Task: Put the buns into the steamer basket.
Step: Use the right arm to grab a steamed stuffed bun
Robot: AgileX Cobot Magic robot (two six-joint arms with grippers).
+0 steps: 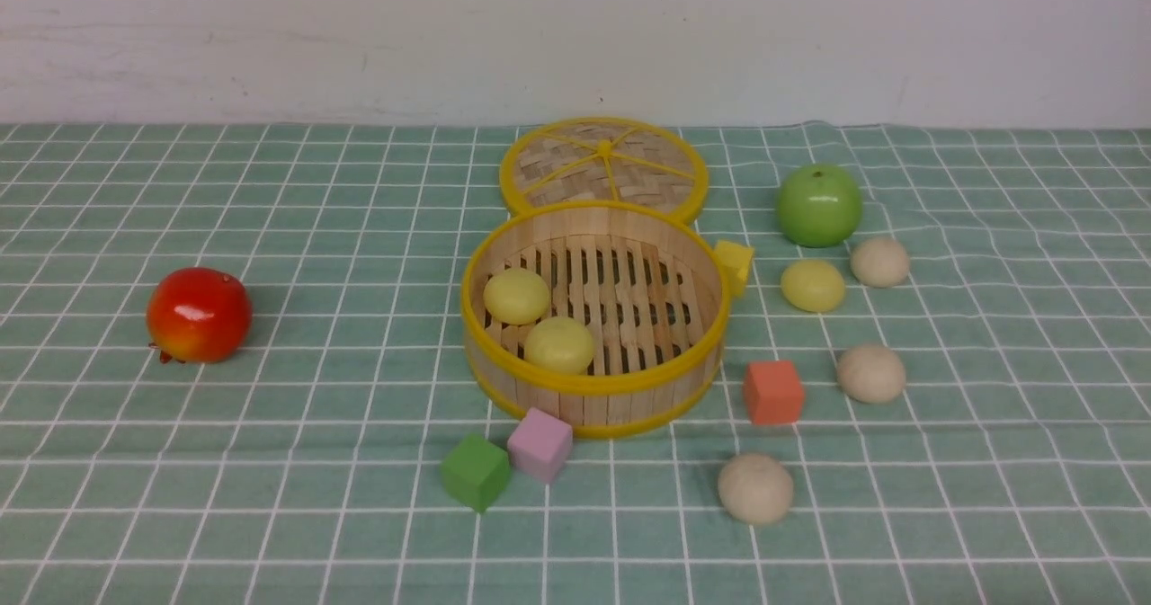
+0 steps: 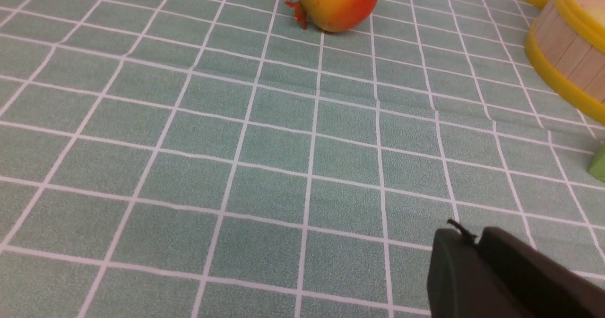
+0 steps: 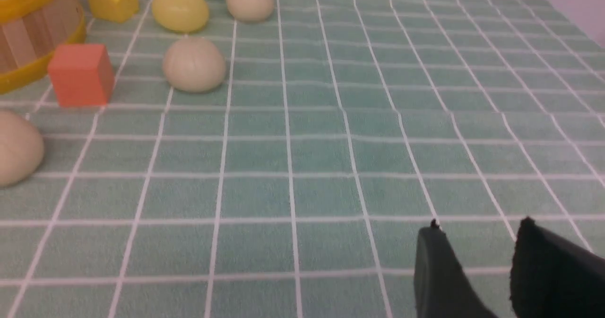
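At frame centre two buns (image 1: 516, 296) lie in the steamer basket (image 1: 620, 403); four lie right of it, the lid (image 1: 602, 163) behind.

Your left wrist view crops the red fruit (image 2: 338, 1) and the steamer basket (image 2: 567, 58) at its edges; ahead of you, the basket wall hides part of the lid (image 1: 602, 160) and the yellow cube (image 1: 737, 263).

Tablecloth (image 1: 270, 479) green, white grid. Steamer basket (image 1: 593, 398) light wood, yellow rims. Three pale yellow buns (image 1: 516, 296), three beige buns (image 1: 755, 488). Red fruit (image 1: 199, 314), green apple (image 1: 818, 205). Woven lid (image 1: 602, 166) yellow-rimmed.
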